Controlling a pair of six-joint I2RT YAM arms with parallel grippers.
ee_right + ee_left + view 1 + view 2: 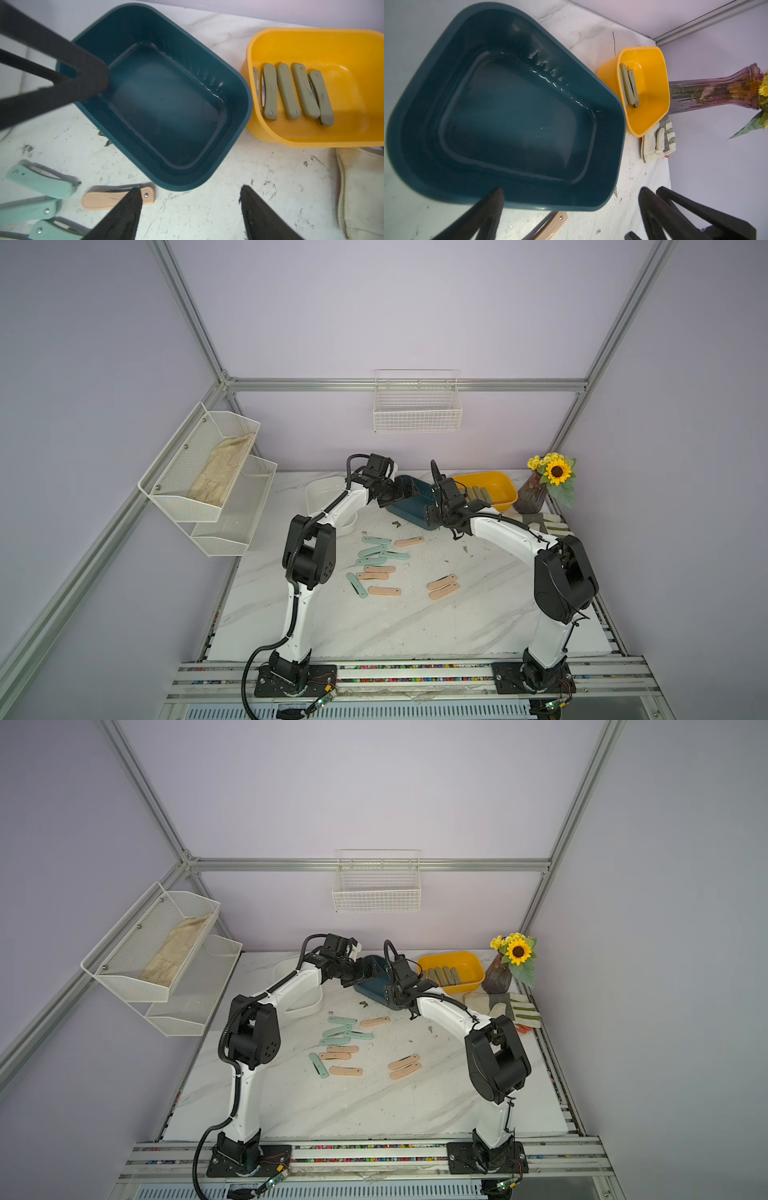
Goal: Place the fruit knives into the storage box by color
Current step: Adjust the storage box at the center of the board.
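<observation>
Mint green fruit knives (pixel 374 551) and peach pink ones (pixel 444 587) lie loose on the marble table in both top views. Several olive knives (pixel 291 93) lie in the yellow storage box (pixel 500 481). The dark teal storage box (pixel 409 508) beside it holds nothing. My left gripper (pixel 571 199) hovers open over the teal box's near rim, nothing between its fingers (pixel 83 68). My right gripper (pixel 190 190) is open too, above bare table just in front of the teal box (pixel 166 108). A peach knife (pixel 116 199) lies by one of its fingertips, apart from it.
A white box (pixel 328 497) stands left of the teal one, partly behind my left arm. A work glove (pixel 540 519) and a vase of flowers (pixel 532 493) sit at the back right. A wire basket (pixel 417 406) hangs on the back wall, mesh shelves (pixel 208 472) on the left.
</observation>
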